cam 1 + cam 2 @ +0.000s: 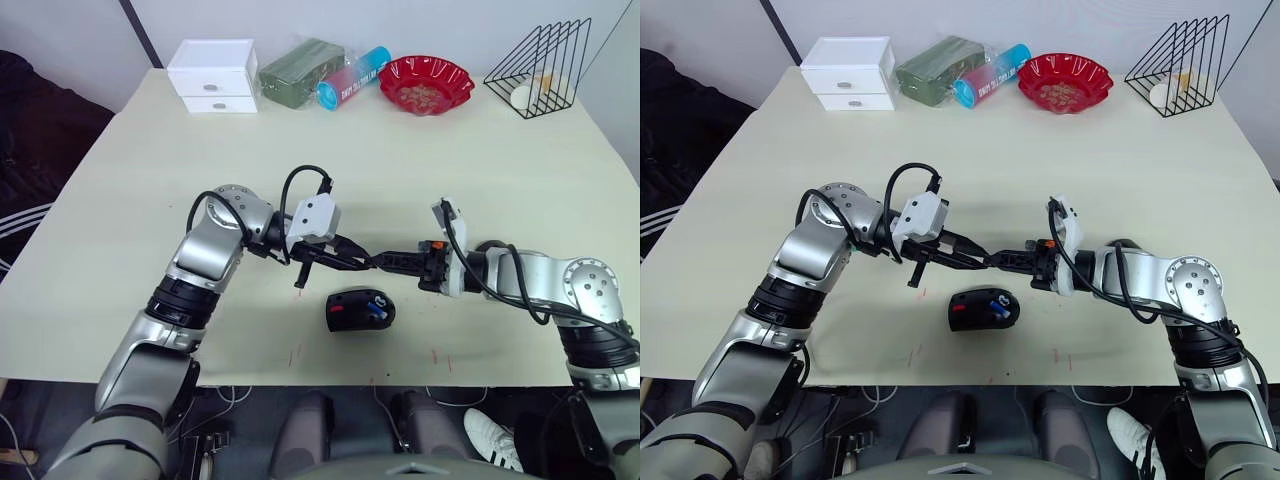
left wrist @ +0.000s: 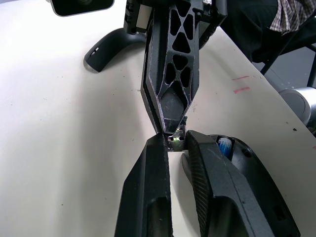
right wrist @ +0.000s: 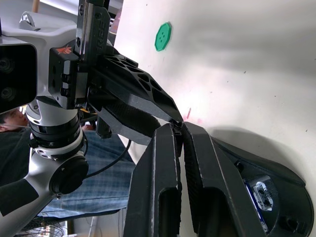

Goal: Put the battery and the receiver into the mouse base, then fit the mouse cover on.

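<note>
The two eye views look forward and down from the head over the whole table [image 1: 520, 180], taking in the same scene from slightly offset positions. Each wrist view sits very close along its own fingers, facing the other gripper. All four views share the mouse base [image 1: 360, 309].

Matt cream table [image 1: 520, 180], smooth, matt black plastic mouse base [image 1: 352, 313], glossy red bowl [image 1: 425, 83], black wire rack [image 1: 540, 62], white plastic drawer box [image 1: 212, 75].
</note>
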### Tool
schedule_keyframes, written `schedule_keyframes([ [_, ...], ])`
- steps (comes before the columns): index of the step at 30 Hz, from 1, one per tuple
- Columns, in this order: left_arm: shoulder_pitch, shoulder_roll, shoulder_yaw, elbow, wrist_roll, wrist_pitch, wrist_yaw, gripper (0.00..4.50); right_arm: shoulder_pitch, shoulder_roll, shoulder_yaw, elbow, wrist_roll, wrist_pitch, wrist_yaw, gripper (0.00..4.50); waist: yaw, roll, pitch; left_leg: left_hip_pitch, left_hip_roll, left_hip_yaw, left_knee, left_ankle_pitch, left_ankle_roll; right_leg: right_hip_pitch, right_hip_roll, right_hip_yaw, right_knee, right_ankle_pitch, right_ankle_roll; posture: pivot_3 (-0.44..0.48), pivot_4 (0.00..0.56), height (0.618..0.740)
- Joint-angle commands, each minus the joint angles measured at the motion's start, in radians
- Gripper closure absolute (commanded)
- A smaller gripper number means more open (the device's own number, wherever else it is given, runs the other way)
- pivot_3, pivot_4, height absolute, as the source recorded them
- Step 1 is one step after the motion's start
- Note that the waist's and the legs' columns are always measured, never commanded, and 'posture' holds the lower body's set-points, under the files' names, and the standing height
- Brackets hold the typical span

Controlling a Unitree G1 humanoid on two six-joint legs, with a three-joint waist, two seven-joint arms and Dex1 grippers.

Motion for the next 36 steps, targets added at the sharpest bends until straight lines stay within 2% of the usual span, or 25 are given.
schedule_keyframes([
  [1,-0.017,0.006,0.032,-0.014,-0.021,-0.018,0.001,4.44,0.013,-0.025,-0.01,-0.023,-0.004,0.007,-0.005,4.44,0.0,0.0,0.0,0.0,0.0,0.0,0.0,0.0,0.0,0.0,0.0,0.0,0.0,0.0,0.0,0.0,0.15,0.74],
  [14,-0.014,0.005,0.031,-0.014,-0.021,-0.02,0.0,4.44,0.004,-0.049,0.005,-0.027,-0.004,0.014,0.02,4.44,0.0,0.0,0.0,0.0,0.0,0.0,0.0,0.0,0.0,0.0,0.0,0.0,0.0,0.0,0.0,0.0,0.15,0.74],
  [16,-0.014,0.005,0.03,-0.013,-0.02,-0.021,0.0,4.44,0.002,-0.052,0.009,-0.028,-0.004,0.01,0.02,3.72,0.0,0.0,0.0,0.0,0.0,0.0,0.0,0.0,0.0,0.0,0.0,0.0,0.0,0.0,0.0,0.0,0.15,0.74],
  [17,-0.014,0.005,0.03,-0.012,-0.02,-0.022,0.0,4.44,0.001,-0.052,0.01,-0.028,-0.004,0.009,0.021,3.59,0.0,0.0,0.0,0.0,0.0,0.0,0.0,0.0,0.0,0.0,0.0,0.0,0.0,0.0,0.0,0.0,0.15,0.74],
  [18,-0.013,0.006,0.03,-0.013,-0.02,-0.023,-0.001,4.44,0.001,-0.049,0.01,-0.027,-0.004,0.006,0.018,3.26,0.0,0.0,0.0,0.0,0.0,0.0,0.0,0.0,0.0,0.0,0.0,0.0,0.0,0.0,0.0,0.0,0.15,0.74],
  [36,-0.02,0.002,0.027,-0.007,-0.022,-0.03,-0.006,4.44,-0.006,-0.04,0.005,-0.025,-0.004,-0.004,0.009,3.26,0.0,0.0,0.0,0.0,0.0,0.0,0.0,0.0,0.0,0.0,0.0,0.0,0.0,0.0,0.0,0.0,0.15,0.74],
])
